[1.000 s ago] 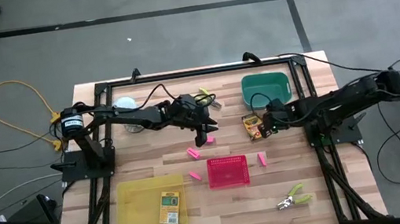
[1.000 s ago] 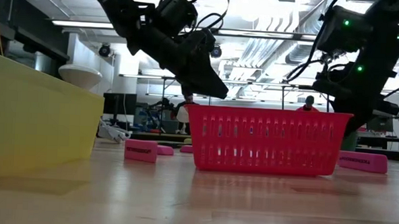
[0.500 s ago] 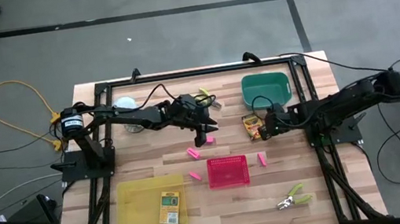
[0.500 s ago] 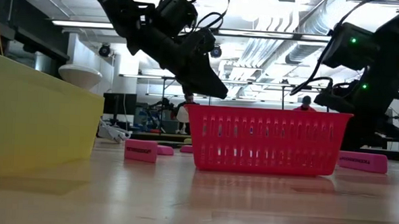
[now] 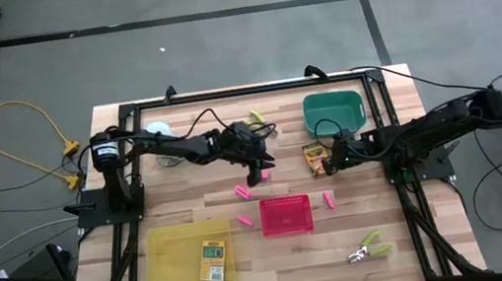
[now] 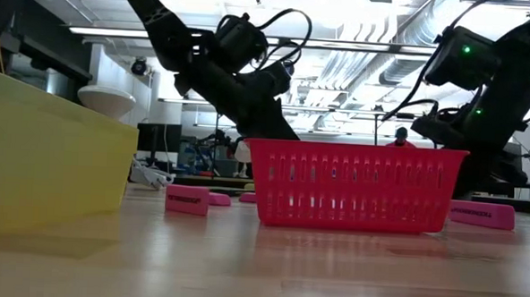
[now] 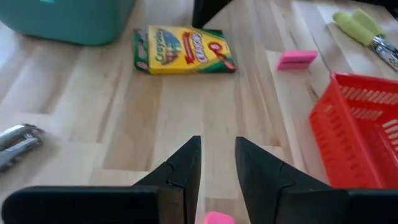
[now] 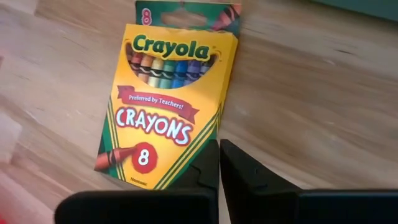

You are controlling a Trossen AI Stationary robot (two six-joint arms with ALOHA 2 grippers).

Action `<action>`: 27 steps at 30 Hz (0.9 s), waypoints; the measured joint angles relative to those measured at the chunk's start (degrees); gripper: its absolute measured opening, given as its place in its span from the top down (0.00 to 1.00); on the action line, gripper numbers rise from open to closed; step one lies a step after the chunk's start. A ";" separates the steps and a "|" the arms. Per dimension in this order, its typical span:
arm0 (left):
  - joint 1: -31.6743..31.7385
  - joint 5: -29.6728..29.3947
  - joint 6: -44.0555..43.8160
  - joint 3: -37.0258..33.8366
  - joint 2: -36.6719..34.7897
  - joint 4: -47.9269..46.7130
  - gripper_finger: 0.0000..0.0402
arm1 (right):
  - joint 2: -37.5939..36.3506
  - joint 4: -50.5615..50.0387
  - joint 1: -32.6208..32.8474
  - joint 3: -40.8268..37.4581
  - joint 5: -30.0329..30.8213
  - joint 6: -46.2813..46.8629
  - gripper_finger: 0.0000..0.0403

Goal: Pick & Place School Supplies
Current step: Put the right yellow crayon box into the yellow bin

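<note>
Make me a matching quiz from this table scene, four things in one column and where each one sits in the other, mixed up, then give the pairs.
Things:
1. crayon box
2. second crayon box
3. green-handled scissors
4. left gripper

Places:
A. just off the right gripper's tips
B. inside the yellow tray
C. over a pink eraser
D. on bare wood, right of the red basket

Pairs: 1-B, 2-A, 3-D, 4-C

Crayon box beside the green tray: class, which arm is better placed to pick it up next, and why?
Right. The right tool sits shut at the crayon box, which fills its wrist view. The left tool is farther off, over a pink eraser.
</note>
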 joint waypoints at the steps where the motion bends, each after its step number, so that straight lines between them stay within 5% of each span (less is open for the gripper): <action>1: 0.22 0.00 0.32 0.02 0.00 0.30 0.77 | 0.00 0.25 0.00 0.00 -0.02 0.00 0.99; 27: 0.56 3.80 1.63 2.01 4.74 5.17 0.77 | 6.78 9.74 0.02 0.15 -0.72 0.17 1.00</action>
